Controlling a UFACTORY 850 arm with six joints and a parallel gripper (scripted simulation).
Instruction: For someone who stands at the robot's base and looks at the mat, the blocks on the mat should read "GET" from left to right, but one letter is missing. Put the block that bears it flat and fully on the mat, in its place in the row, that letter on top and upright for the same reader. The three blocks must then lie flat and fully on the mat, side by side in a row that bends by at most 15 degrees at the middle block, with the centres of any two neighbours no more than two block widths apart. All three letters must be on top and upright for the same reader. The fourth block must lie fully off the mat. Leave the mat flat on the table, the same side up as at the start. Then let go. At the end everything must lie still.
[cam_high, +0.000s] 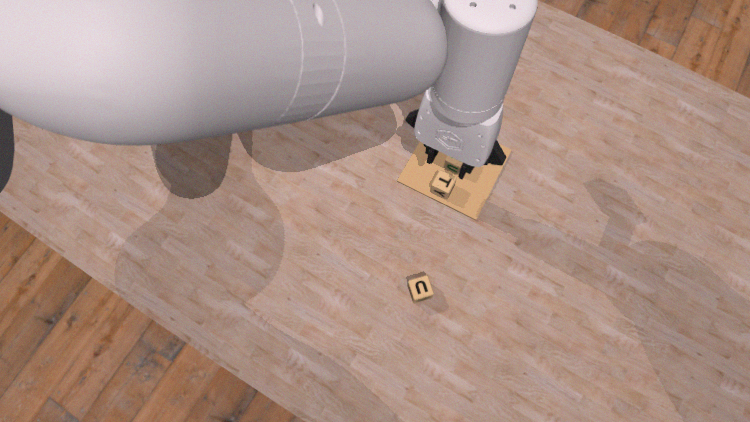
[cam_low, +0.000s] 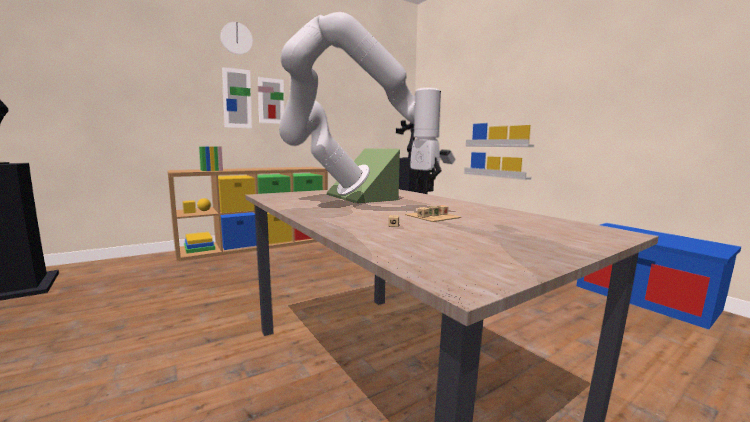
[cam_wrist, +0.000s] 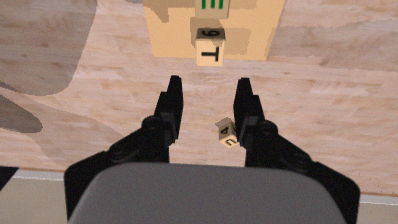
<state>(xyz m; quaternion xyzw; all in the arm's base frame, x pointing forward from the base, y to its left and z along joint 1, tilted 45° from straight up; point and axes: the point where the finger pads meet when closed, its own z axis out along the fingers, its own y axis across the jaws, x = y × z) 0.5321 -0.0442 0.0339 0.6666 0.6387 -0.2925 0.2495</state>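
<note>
A tan mat (cam_high: 457, 181) lies on the wooden table. A block with a black T on top (cam_high: 442, 184) lies flat on the mat near its front edge. A block with a green E (cam_high: 452, 167) lies beside it, partly under my gripper. A third block on the mat shows only in the side view (cam_low: 443, 209). My gripper (cam_wrist: 208, 91) hangs above the mat, open and empty, with the T block (cam_wrist: 210, 47) just beyond its fingertips. A fourth block with a U-like mark (cam_high: 420, 287) lies on the bare table, well off the mat.
The green wedge base (cam_low: 375, 175) stands at the table's back edge behind the mat. The arm's big links hang over the left part of the table in the overhead view.
</note>
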